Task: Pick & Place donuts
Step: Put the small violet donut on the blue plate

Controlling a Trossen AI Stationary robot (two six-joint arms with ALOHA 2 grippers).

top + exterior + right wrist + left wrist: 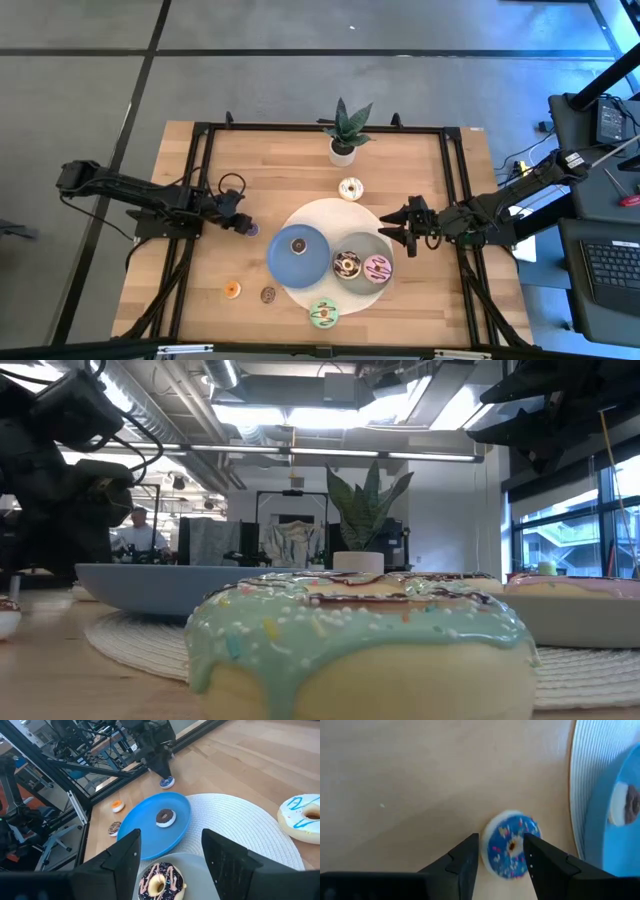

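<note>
The left tool [243, 226] is low over the worktop [280, 170], just left of the blue plate [296, 256]. Its two fingers [465, 865] are open a little, one on each side of a tiny blue-purple donut [510, 844] with sprinkles. The donut lies flat on the wood. It looks like the fingers are close beside it, but it is hard to tell if they squeeze it.

The right tool [400, 229] hangs above the right edge of the round white mat [325, 212]. Its fingers are about half open and hold nothing.

On the blue plate sits one small dark donut [298, 245]. The blue plate lies on the left part of the white mat. Next to it, on the right, is a grey plate [378, 245]. It holds the chocolate donut [347, 265] and the pink donut [377, 268], side by side.

The white donut [350, 188] lies at the back edge of the mat, near a small plant in a white pot [343, 150]. The green donut [323, 314] lies at the front edge of the mat. It fills the low view very close up.

Two more tiny donuts lie on the bare wood, front left of the blue plate: an orange one [232, 290] and a brown one [268, 294].
</note>
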